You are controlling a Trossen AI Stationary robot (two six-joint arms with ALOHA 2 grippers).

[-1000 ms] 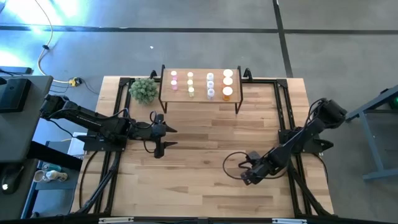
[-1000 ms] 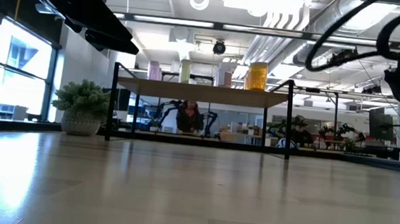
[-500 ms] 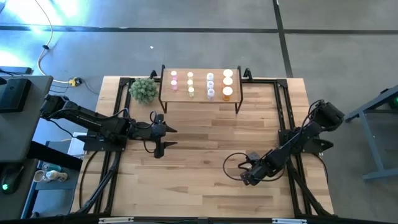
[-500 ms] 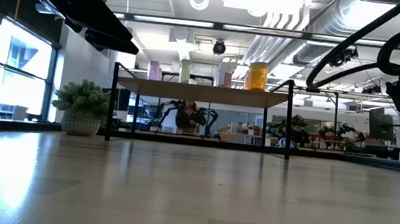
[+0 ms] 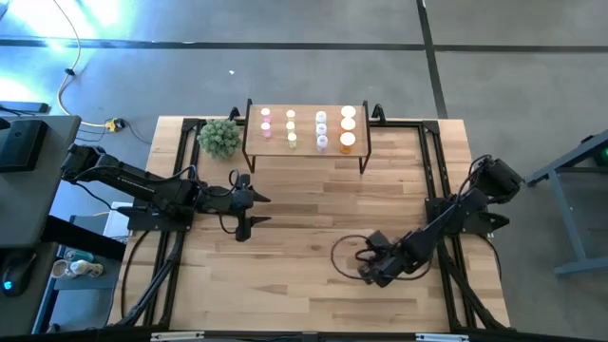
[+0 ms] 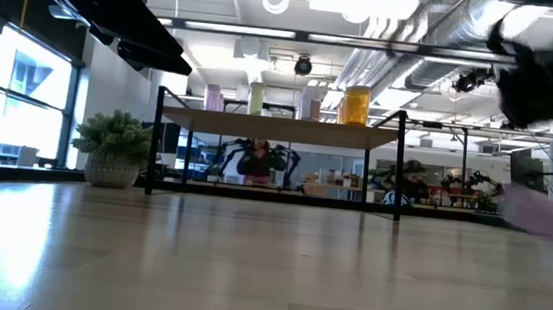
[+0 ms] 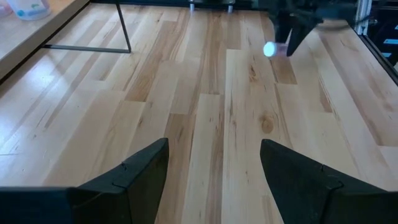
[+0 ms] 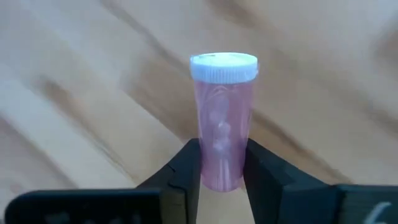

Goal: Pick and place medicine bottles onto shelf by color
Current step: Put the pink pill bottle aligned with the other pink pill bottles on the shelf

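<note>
The shelf (image 5: 304,144) stands at the table's far middle. It carries medicine bottles in columns: pink (image 5: 265,123), yellow-green (image 5: 291,129), pale blue (image 5: 321,130) and orange (image 5: 348,141). My right gripper (image 5: 366,270) is over the near right of the table, shut on a pink bottle (image 8: 222,134) with a white cap. This bottle also shows in the left wrist view (image 7: 273,50). My left gripper (image 5: 255,209) is open and empty, left of the table's middle, above the wood. My right gripper pinches the pink bottle's lower body (image 8: 221,171), near the base, between its two fingers (image 8: 186,168). The bottle lies along the fingers, its white cap (image 8: 224,65) pointing away from the gripper. In the low view it shows as a pink blur (image 6: 544,214) above the tabletop.
A small potted plant (image 5: 219,138) stands just left of the shelf. Black frame rails (image 5: 432,171) run along the table's left and right sides. A black cable loop (image 5: 344,258) hangs by my right gripper. Bare wood (image 5: 313,204) lies between the two arms.
My right gripper has gone a little toward the table's left and near edges and has shut on the pink bottle. In the low view it has come closer and now shows blurred.
</note>
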